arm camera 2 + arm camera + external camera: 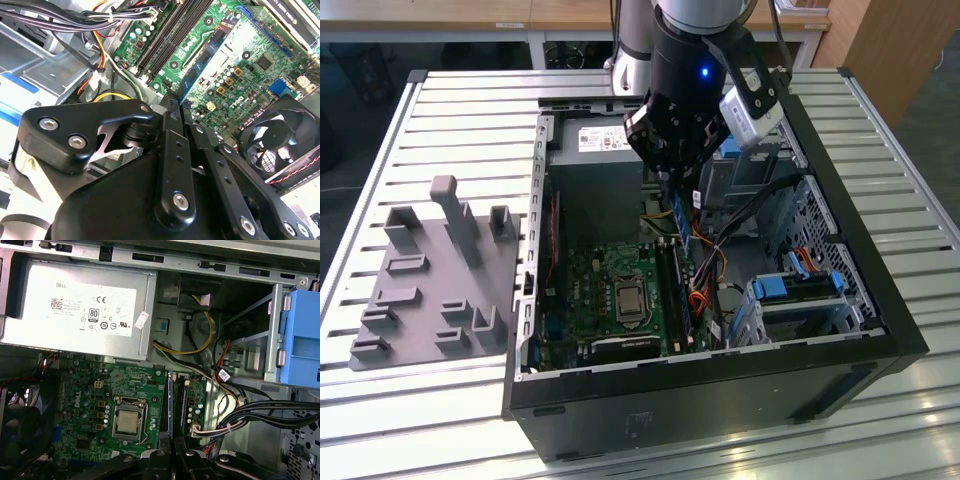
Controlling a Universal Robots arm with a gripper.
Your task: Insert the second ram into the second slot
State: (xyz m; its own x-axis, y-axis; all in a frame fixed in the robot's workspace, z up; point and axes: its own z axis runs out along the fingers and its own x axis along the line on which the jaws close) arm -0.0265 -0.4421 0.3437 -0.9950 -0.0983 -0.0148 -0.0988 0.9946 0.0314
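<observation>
My gripper point(675, 182) hangs inside the open computer case point(840, 330), shut on the second ram point(679, 220), a thin blue stick that points down toward the motherboard point(605, 290). In the first wrist view the ram point(170, 400) shows edge-on, reaching out from the gripper point(172, 454) over the black memory slots point(180, 402) beside the processor socket point(129, 421). The second wrist view shows the ram point(205, 57) slanting from the gripper point(172, 102) above the long slots point(170, 35). I cannot tell whether its lower edge touches a slot.
A silver power supply point(75, 310) lies beyond the board. Cable bundles point(720, 250) and a blue drive bay point(795, 285) crowd the exterior view's right side of the slots. A black fan point(272, 145) is mounted in the case. A grey fixture plate point(430, 280) lies on the slatted table.
</observation>
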